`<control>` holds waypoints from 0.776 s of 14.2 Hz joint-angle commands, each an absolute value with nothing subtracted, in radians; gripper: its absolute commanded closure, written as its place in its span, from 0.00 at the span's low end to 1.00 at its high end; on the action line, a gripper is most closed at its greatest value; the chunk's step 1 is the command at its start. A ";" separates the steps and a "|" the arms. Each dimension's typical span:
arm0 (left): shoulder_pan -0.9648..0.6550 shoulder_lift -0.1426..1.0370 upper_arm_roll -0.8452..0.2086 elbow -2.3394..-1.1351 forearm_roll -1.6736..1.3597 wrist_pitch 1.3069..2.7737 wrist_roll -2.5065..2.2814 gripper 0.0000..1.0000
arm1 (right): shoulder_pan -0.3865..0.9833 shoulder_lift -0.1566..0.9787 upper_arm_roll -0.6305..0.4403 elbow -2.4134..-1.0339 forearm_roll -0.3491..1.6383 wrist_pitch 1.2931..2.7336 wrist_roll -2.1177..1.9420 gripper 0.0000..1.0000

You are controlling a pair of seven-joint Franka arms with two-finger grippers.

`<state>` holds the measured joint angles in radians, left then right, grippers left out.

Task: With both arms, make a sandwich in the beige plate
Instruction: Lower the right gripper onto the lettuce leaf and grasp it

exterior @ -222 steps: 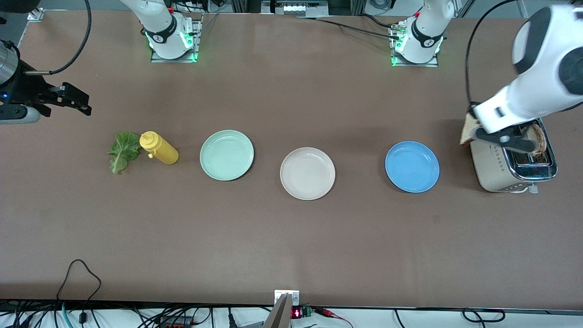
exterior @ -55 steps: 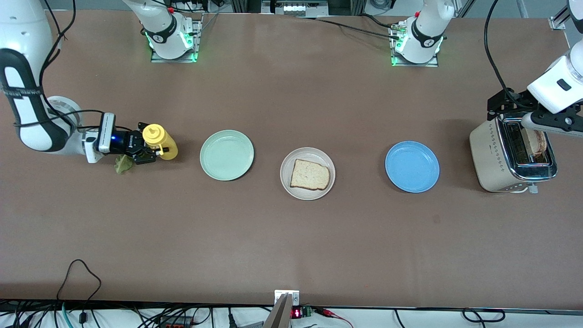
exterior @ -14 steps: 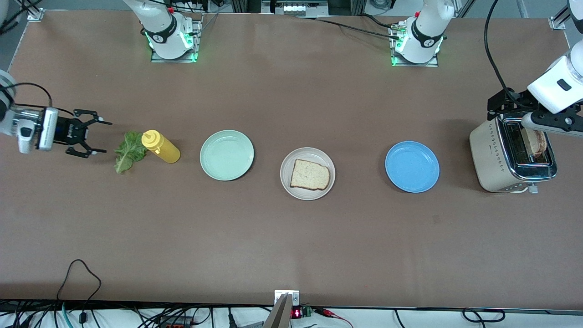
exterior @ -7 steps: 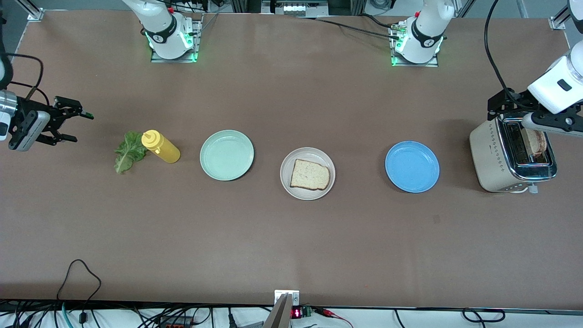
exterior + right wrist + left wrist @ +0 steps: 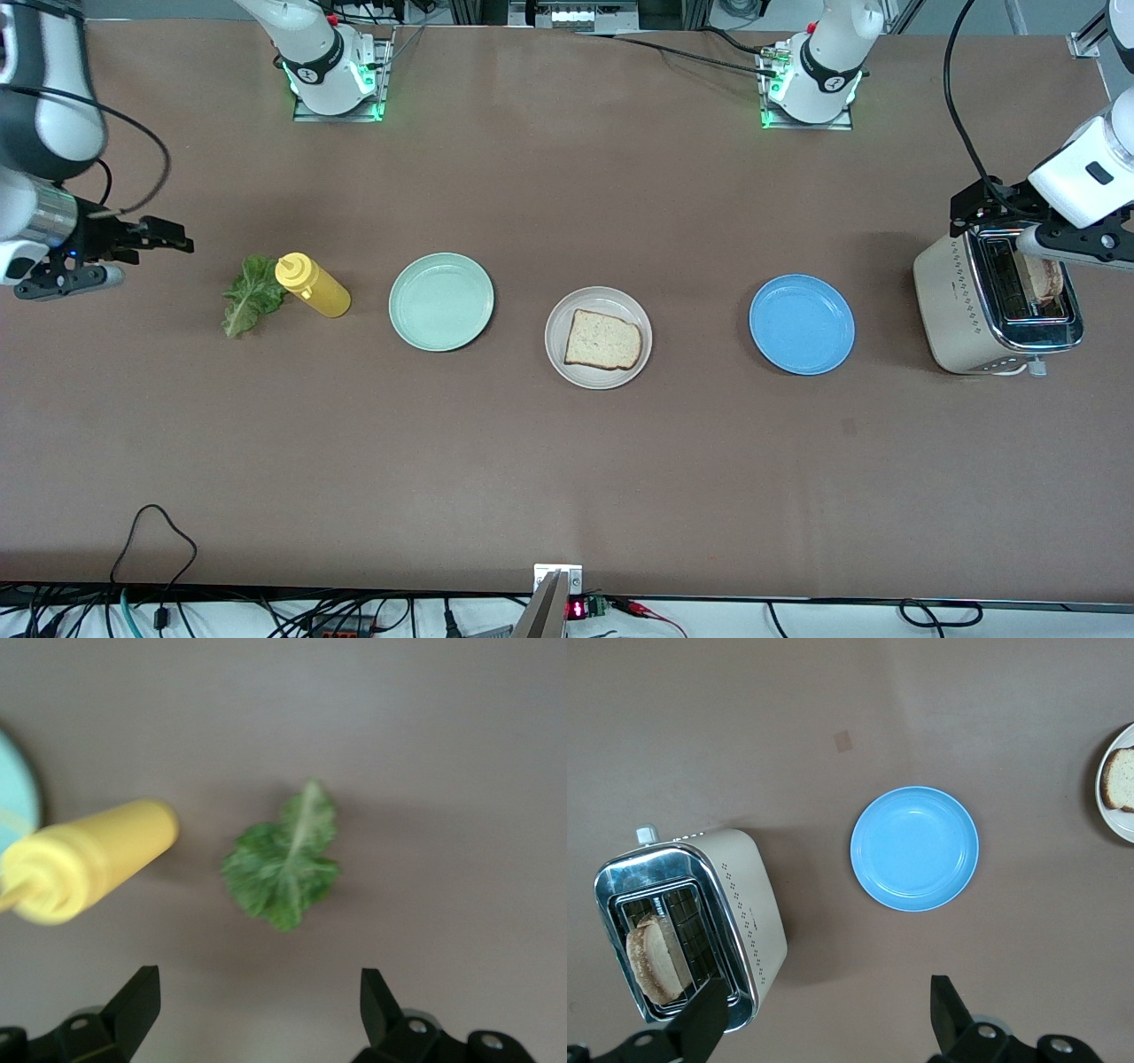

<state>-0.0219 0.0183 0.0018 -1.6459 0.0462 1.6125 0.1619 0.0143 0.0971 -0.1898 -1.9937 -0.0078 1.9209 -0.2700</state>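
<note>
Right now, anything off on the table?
The lettuce leaf lies on the bare table beside the yellow squeeze bottle, not on the bread slice in the beige plate. Nothing is spilled or damaged.

Both arms [image 5: 1076, 168] are glossy white with dark grey joints, black cables looping off them, green lights glowing at the bases [image 5: 337, 89].

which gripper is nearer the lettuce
Right. The right gripper hangs open near the lettuce, at the right arm's end of the table. The left gripper is open over the toaster, at the left arm's end.
</note>
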 commanded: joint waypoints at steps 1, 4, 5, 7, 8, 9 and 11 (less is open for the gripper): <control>-0.017 0.025 0.003 -1.626 0.066 1.597 0.152 0.00 | 0.040 0.167 -0.193 -1.994 -0.067 2.006 -0.144 0.00; -0.014 0.026 0.003 -1.628 0.066 1.595 0.155 0.00 | 0.032 0.282 -0.195 -1.994 -0.071 2.140 -0.141 0.00; -0.014 0.026 0.003 -1.628 0.066 1.595 0.156 0.00 | 0.031 0.308 -0.195 -1.994 -0.069 2.164 -0.140 0.00; -0.012 0.026 0.003 -1.628 0.066 1.595 0.156 0.00 | 0.031 0.366 -0.195 -1.996 -0.066 2.215 -0.129 0.00; -0.012 0.026 0.003 -1.628 0.066 1.595 0.155 0.00 | 0.029 0.386 -0.195 -1.997 -0.064 2.232 -0.120 0.00; -0.012 0.026 0.003 -1.628 0.066 1.595 0.156 0.00 | 0.029 0.408 -0.193 -1.997 -0.061 2.244 -0.120 0.00; -0.011 0.026 0.003 -1.628 0.066 1.595 0.158 0.00 | 0.029 0.442 -0.193 -1.999 -0.054 2.284 -0.118 0.00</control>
